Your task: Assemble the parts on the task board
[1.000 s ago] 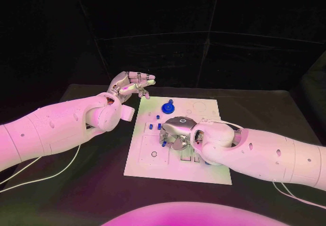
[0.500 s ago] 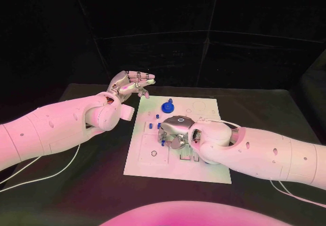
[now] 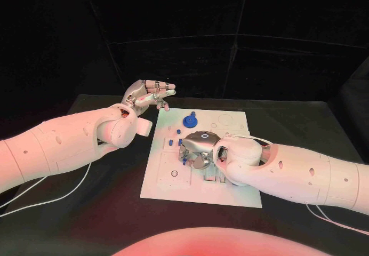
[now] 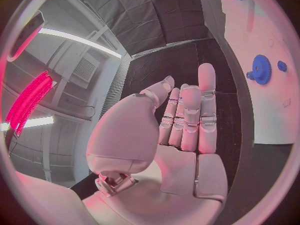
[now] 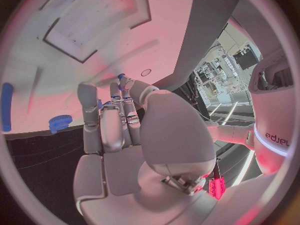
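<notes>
The left hand (image 3: 148, 94) hovers off the board's far left corner, above the dark table (image 3: 92, 213); its fingers are stretched out side by side and nothing lies in the palm. Just right of it begins the task board (image 3: 173, 189), a white plate in the middle of the table. A blue gear (image 3: 191, 122) stands toward its far edge, with small blue pegs (image 3: 170, 142) a little nearer and to its left.

Further right, the right hand (image 3: 201, 152) is down over the board's middle. From its wrist camera a small blue piece (image 5: 122, 78) shows at its fingertips (image 5: 87, 92), apparently pinched, though I cannot be sure of the hold.

To my eye the step is seating that piece. It would go best with the hand lowered straight, the piece kept upright over its hole, and pressure added only once it slips in. The left hand could steady the board.
</notes>
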